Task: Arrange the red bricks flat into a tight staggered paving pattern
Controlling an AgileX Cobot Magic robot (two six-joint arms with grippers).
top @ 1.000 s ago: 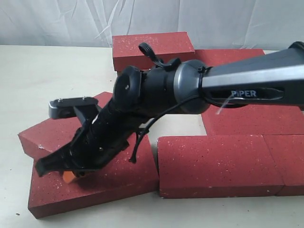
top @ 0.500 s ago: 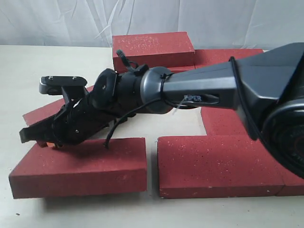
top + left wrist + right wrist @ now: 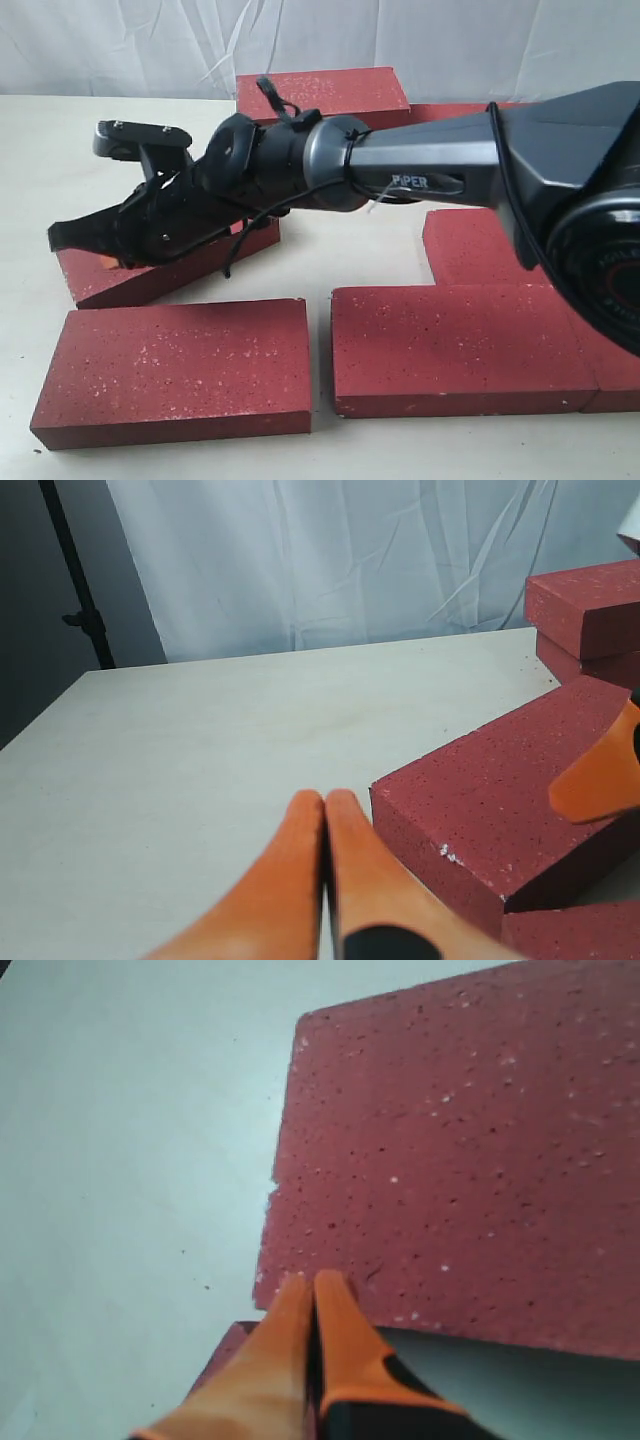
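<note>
While the right gripper reaches across the pale tabletop, its orange fingers are pressed together, holding nothing, above a skewed dark red, white-speckled rectangular brick. A second brick lies flat in front of it, a narrow gap from a third brick. The left gripper is likewise closed and empty, held well above the tabletop.

Bright, soft, even light, faint shadows beneath the red bricks, nearest foreground blurry in both wrist views.
</note>
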